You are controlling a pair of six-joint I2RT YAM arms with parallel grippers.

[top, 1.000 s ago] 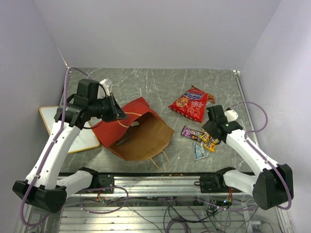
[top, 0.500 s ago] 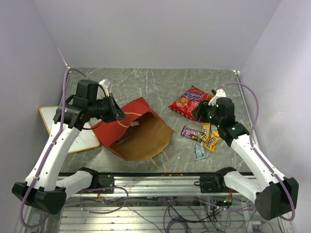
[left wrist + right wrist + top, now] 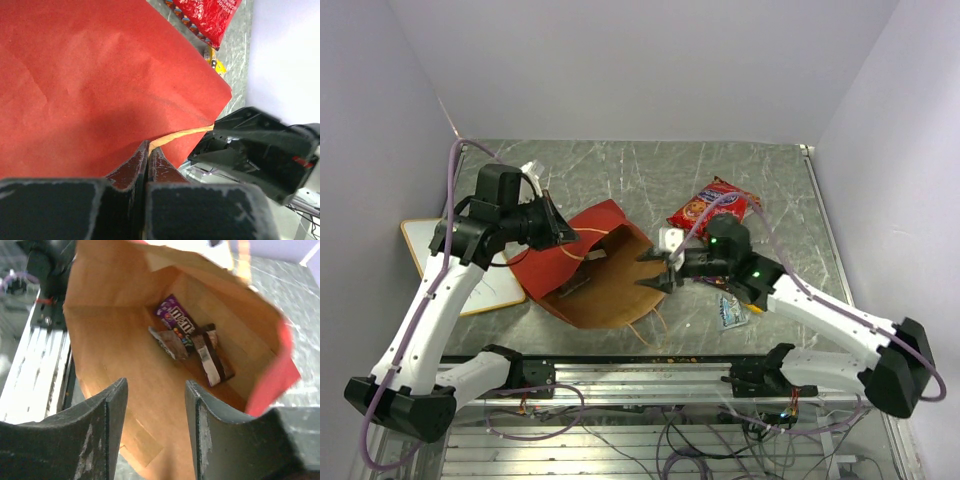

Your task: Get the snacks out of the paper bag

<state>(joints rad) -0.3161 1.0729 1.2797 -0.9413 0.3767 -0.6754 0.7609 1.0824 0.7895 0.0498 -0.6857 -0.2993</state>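
Observation:
The paper bag (image 3: pixel 610 285) lies on its side, red panel (image 3: pixel 100 75) up and mouth toward the right. My left gripper (image 3: pixel 557 232) is shut on its thin looped handle (image 3: pixel 180 135) and holds the top side up. My right gripper (image 3: pixel 655 270) stands open at the bag's mouth with nothing between its fingers. Inside the bag (image 3: pixel 110 330) lie a purple candy packet (image 3: pixel 176 321), a brown one (image 3: pixel 214 359) and a small dark one (image 3: pixel 169 344). The red chip bag (image 3: pixel 713 207) rests on the table behind my right arm. A pale blue packet (image 3: pixel 731 312) shows under that arm.
A wood-framed whiteboard (image 3: pixel 425 248) lies at the left under my left arm. The metal rail (image 3: pixel 640 375) runs along the near table edge. Walls close in the back and both sides. A yellow packet (image 3: pixel 215 62) peeks past the bag's red panel.
My right arm has swung left from the candy packets on the table to the bag's mouth, its jaws open. The left gripper and bag have stayed put.

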